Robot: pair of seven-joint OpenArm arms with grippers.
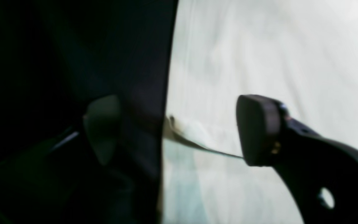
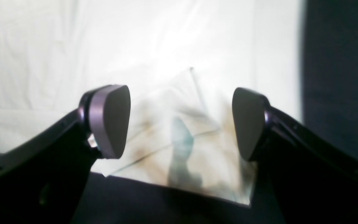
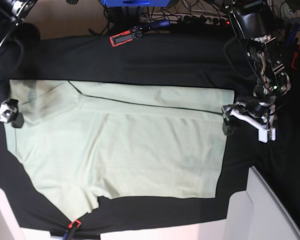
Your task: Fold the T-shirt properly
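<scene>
Left claw spread wide, one dark pad over the pale mint-green cotton T-shirt, the other pad over the black cloth, straddling the shirt's edge; nothing clamped. Right claw likewise parted, grey pads on either side of a shirt corner at the shoulder, empty. Seen from the base camera: T-shirt spread flat across the black-covered counter, top strip folded over along its far edge, left claw at one end, right claw at the other. Beyond, a red-and-black tool near the far counter edge.
</scene>
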